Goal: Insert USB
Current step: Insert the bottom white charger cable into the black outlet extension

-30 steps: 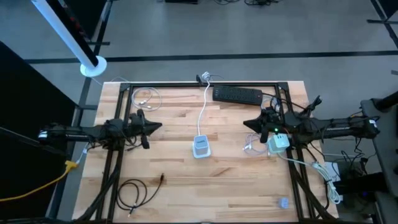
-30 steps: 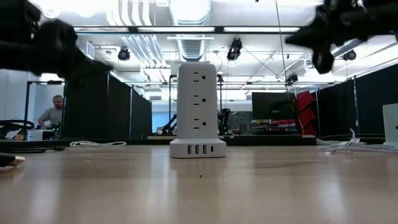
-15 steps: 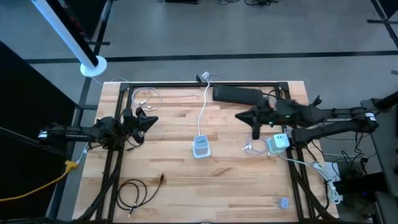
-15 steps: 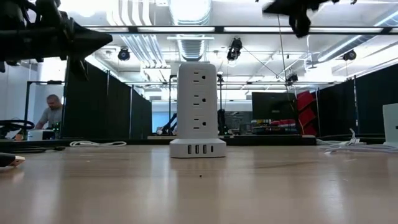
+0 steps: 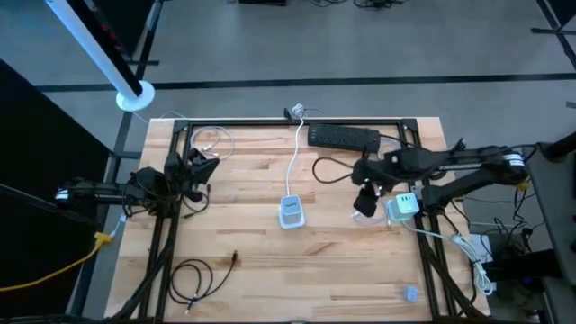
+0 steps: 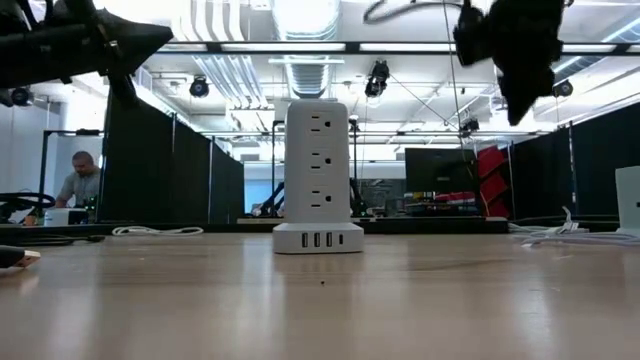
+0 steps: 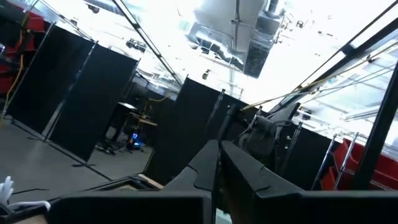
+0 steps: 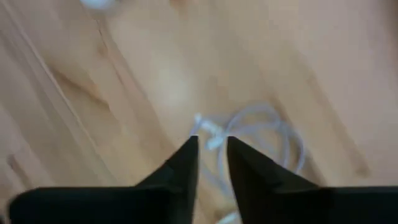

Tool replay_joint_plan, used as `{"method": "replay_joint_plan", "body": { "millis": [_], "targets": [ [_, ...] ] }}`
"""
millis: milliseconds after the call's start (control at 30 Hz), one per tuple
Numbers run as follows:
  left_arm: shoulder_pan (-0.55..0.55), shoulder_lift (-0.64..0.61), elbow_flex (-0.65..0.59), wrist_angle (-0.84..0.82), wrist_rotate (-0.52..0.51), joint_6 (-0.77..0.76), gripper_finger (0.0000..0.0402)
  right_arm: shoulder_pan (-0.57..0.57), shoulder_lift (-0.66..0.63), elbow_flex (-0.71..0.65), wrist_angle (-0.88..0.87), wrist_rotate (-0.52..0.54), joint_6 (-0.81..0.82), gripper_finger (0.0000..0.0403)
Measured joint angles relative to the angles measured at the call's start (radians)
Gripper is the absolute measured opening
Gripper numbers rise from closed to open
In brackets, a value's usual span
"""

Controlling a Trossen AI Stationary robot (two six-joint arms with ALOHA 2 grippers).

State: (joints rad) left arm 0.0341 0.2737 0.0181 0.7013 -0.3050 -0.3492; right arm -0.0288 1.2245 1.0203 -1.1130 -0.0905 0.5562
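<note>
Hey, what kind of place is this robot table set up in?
Probably an industrial lab or workshop: black partition panels divide the floor, exposed silver ducting runs under the bright ceiling, and a person sits at a workstation behind the wooden table.

Grey floor [image 5: 360,54] lies beyond the far edge of the wooden table [image 5: 270,270], crossed by a dark stripe [image 5: 360,82]; black partition panels [image 6: 170,170] stand in the room behind, left and right; bright ceiling lights [image 6: 300,20] and ducts overhead; a person [image 6: 85,180] sits at far left; red equipment [image 6: 490,170] at right.
</note>
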Motion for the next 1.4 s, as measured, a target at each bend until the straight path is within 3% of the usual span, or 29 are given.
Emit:
{"method": "replay_joint_plan", "body": {
  "millis": [167, 333, 533, 767, 1133, 1267, 1400],
  "targets": [
    [0.000, 0.000, 0.000, -0.006, 0.000, 0.000, 0.0015, 0.009, 0.038, -0.035, -0.076, -0.065, -0.027, 0.0185],
    [0.000, 0.003, -0.001, -0.016, 0.000, 0.002, 0.0015, 0.060, 0.061, -0.059, -0.075, -0.066, -0.174, 0.0218],
    [0.000, 0.003, -0.002, -0.021, 0.000, 0.053, 0.0015, 0.119, 0.086, -0.140, 0.011, -0.060, -0.281, 0.0213],
    [0.000, 0.003, 0.000, 0.000, 0.058, 0.026, 0.0015, 0.134, 0.149, -0.264, 0.143, -0.040, -0.287, 0.0196],
    [0.000, 0.000, 0.002, 0.024, 0.061, 0.026, 0.0015, 0.135, 0.280, -0.324, 0.257, 0.005, -0.302, 0.0193],
    [0.000, 0.000, 0.002, 0.041, 0.059, 0.026, 0.0015, 0.138, 0.321, -0.315, 0.254, 0.031, -0.295, 0.0152],
    [0.001, 0.001, 0.002, 0.068, 0.047, 0.046, 0.0015, 0.143, 0.316, -0.297, 0.248, 0.057, -0.295, 0.0032]
  ]
}}
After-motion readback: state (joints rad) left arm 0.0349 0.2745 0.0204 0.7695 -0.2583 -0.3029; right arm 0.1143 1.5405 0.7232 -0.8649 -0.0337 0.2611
